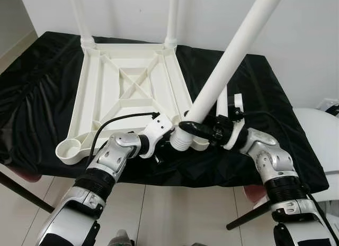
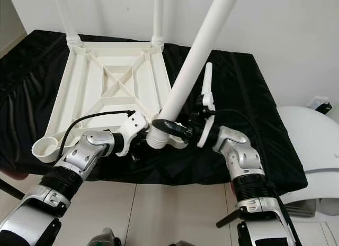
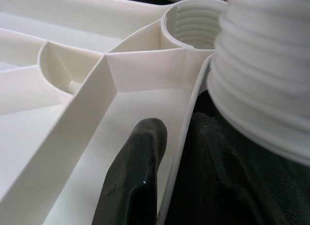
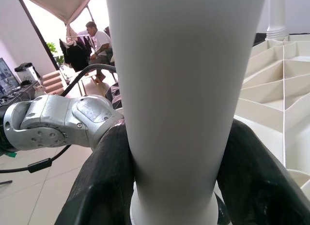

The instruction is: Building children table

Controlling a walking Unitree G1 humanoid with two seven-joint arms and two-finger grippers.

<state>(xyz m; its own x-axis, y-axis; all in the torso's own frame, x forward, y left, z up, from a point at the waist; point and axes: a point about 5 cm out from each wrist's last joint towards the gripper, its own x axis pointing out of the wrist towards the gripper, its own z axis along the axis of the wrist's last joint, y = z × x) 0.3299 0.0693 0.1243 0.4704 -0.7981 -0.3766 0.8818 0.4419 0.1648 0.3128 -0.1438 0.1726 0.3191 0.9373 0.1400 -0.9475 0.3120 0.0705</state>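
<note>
A: Where does the job stand?

B: The white tabletop (image 1: 130, 92) lies upside down on the black-draped surface (image 1: 265, 98). Two legs already stand in the far sockets, at about 11 and 1 o'clock. The third leg (image 1: 228, 71) is clamped near its threaded end in the right gripper (image 1: 198, 130), leaning away toward 1 o'clock.

A: And the left arm?

B: The left gripper (image 1: 159, 151) sits at the tabletop's near edge, around 5 o'clock. In its wrist view one black finger (image 3: 133, 176) lies inside the rim and the other outside, so it looks pinched on that rim, steadying the tabletop.

A: Is the thread in yet?

B: No. The threaded socket (image 3: 191, 22) sits open, and the leg's ribbed end (image 3: 261, 89) hangs just beside it, off to one side.

A: How to do it well?

B: I'd bring the leg upright first, so its axis matches the socket, then centre the thread over the opening before turning. Started at this tilt it would likely cross-thread or skid off the rim. The left gripper should hold firm against the twist.
</note>
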